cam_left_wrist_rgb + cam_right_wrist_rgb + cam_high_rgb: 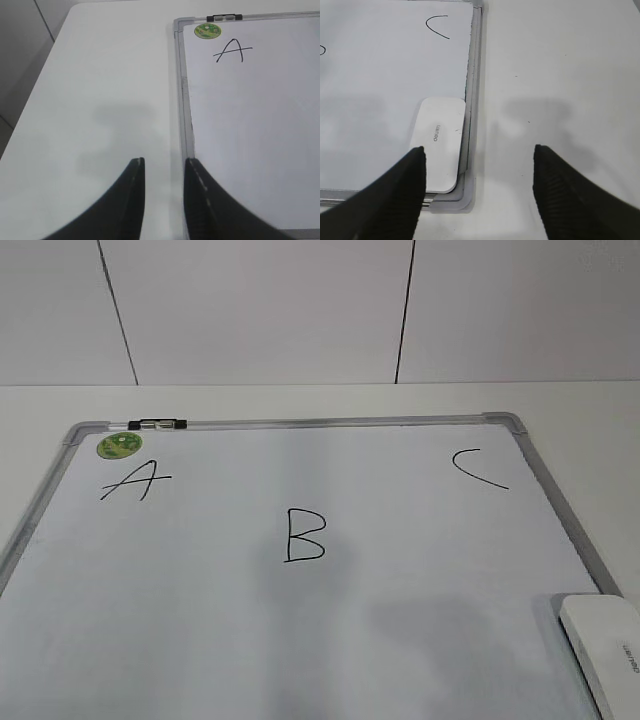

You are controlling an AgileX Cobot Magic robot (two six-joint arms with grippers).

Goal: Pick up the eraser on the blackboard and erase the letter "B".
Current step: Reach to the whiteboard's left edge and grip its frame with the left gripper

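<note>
The blackboard (540,465) is a white board with a silver-grey frame, lying flat on the table. The letter "B" (303,535) is drawn in black near its middle. The white eraser (606,645) lies at the board's near right corner; it also shows in the right wrist view (439,141), against the frame. My right gripper (479,150) is open and empty, above the table just right of the eraser. My left gripper (164,162) is open a little and empty, over the board's left frame edge (181,90). Neither gripper shows in the exterior view.
A slanted "A" (134,481) and a round green sticker (119,446) are at the board's far left, a curved "C" (478,468) at the far right. A small black-and-clear clip (158,424) sits on the top frame. White table surrounds the board; a wall stands behind.
</note>
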